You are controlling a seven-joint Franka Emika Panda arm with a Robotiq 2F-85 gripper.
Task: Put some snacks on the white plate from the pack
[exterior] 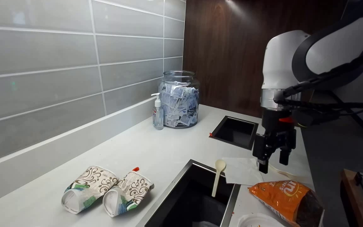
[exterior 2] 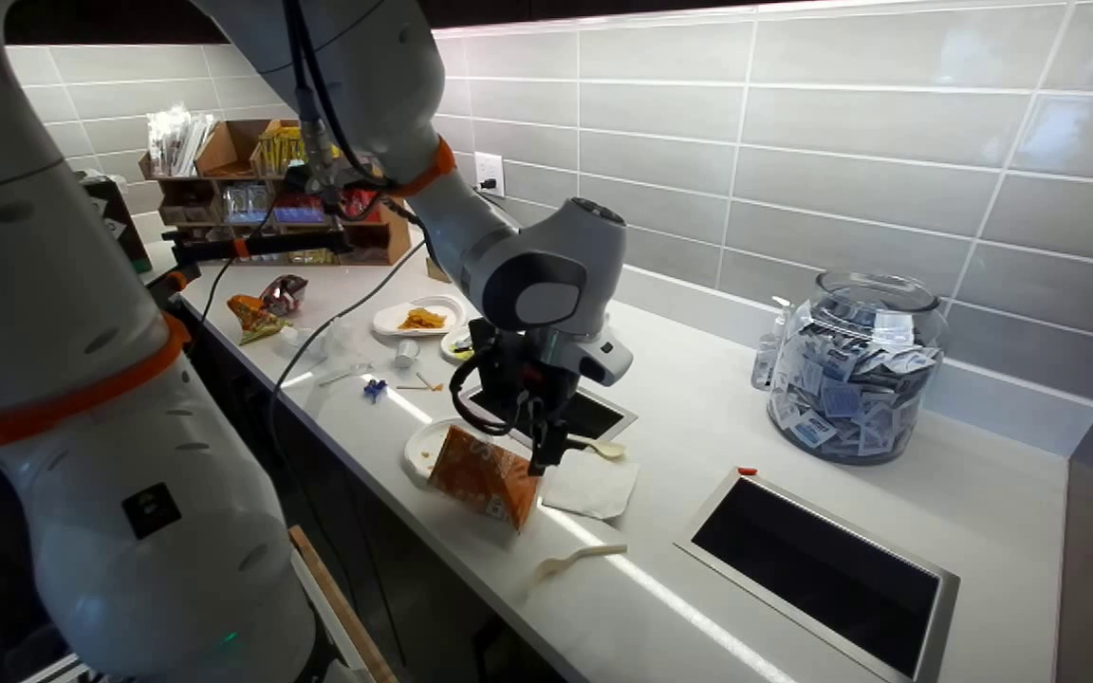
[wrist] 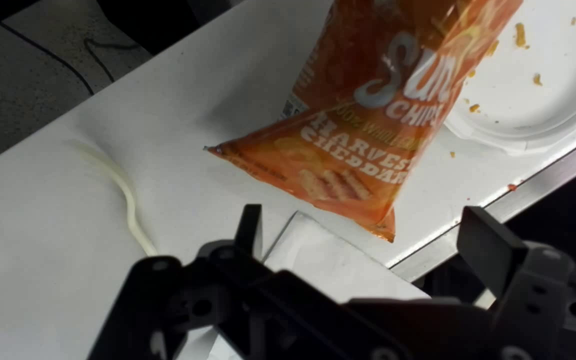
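One claw [wrist: 368, 239], fingers [wrist: 490, 245] wide apart, hangs over the counter [wrist: 43, 240] near the napkin [exterior 2: 594, 486]. Orange chip bag [wrist: 363, 135] is lying close to the counter's long outer edge, pointy end toward the claw. White plate [wrist: 563, 102] with some crumbs [wrist: 520, 36] on it is right next to the bag, can't tell if they're touching. Two patterned paper cups [exterior: 95, 179] are over toward the edge along the wall [exterior: 43, 82].

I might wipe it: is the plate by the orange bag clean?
No, in the wrist view orange crumbs lie on the white plate.
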